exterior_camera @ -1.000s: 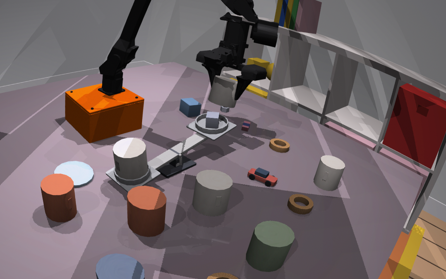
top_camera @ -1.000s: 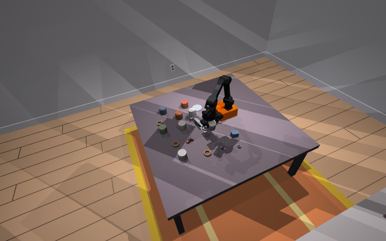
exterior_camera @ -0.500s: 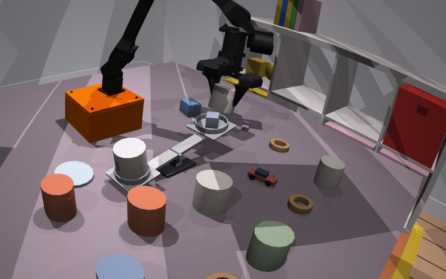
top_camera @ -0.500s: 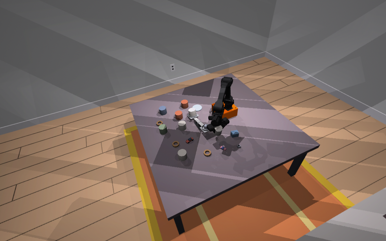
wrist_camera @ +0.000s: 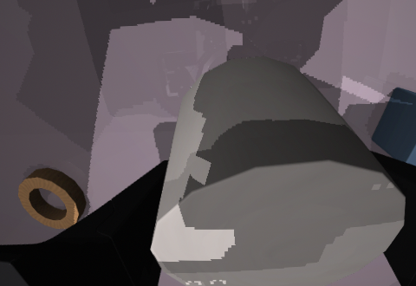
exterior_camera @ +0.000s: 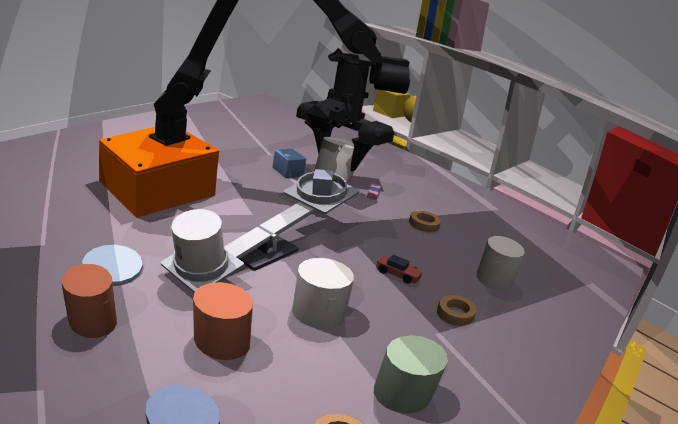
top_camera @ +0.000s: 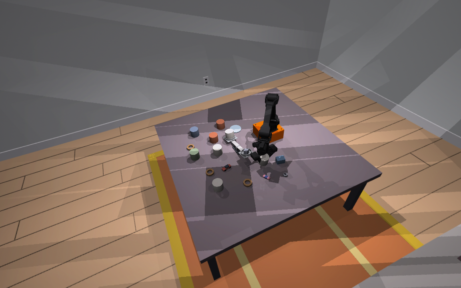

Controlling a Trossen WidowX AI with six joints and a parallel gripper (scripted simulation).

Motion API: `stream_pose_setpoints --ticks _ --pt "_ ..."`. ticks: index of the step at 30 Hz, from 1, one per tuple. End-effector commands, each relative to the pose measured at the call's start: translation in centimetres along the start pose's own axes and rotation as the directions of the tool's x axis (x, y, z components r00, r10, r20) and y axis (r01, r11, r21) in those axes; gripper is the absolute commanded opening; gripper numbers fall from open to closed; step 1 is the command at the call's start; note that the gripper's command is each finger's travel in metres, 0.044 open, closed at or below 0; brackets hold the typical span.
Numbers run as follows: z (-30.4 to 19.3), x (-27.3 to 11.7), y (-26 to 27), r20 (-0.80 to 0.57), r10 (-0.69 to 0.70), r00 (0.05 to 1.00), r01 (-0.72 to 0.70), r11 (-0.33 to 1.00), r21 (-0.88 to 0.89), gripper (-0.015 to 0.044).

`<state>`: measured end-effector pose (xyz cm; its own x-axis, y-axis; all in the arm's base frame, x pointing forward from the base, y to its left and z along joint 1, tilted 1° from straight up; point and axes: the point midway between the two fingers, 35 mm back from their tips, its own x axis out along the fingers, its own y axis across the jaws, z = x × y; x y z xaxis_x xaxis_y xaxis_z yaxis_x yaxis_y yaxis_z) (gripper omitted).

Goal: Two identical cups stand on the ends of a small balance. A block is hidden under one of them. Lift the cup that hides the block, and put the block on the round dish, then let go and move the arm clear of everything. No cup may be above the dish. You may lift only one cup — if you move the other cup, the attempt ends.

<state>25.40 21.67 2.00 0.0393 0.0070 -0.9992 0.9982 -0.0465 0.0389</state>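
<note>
My gripper [top_camera: 263, 156] [exterior_camera: 338, 161] [wrist_camera: 256, 161] is shut on a grey cup [top_camera: 264, 161] [exterior_camera: 332, 151] [wrist_camera: 269, 143], slightly tilted, low beyond the far end of the balance [top_camera: 236, 146] [exterior_camera: 288, 217]. Whether the cup touches the table cannot be told. The grey-lilac block [top_camera: 246, 151] [exterior_camera: 323, 182] sits uncovered inside the ring on that end. The other grey cup [top_camera: 229, 135] [exterior_camera: 198, 245] stands upright on the opposite end. The pale blue round dish [top_camera: 236, 128] [exterior_camera: 120, 262] lies beside that end with nothing on it.
A blue box [top_camera: 280, 159] [exterior_camera: 289, 162] [wrist_camera: 396, 126] stands near the held cup. A small pink-and-blue piece [top_camera: 266, 177] [exterior_camera: 374, 191] and a brown ring [top_camera: 247, 180] [exterior_camera: 424, 219] [wrist_camera: 49, 199] lie near it. An orange-red cup [top_camera: 220, 124] [exterior_camera: 89, 300] stands close to the dish.
</note>
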Motion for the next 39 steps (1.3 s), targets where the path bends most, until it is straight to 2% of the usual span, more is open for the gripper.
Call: stream_pose_setpoints --ticks 1,24,25,39 --pt "0.1 2.2 -0.4 0.007 -0.014 1.000 0.014 1.000 0.003 0.0000" --pt "0.2 5.2 -0.5 0.007 -0.014 1.000 0.014 1.000 0.003 0.0000" --pt "0.1 4.3 -0.3 0.005 -0.006 1.000 0.006 1.000 0.000 0.0026" --pt "0.1 4.3 -0.3 0.005 -0.006 1.000 0.006 1.000 0.000 0.0394"
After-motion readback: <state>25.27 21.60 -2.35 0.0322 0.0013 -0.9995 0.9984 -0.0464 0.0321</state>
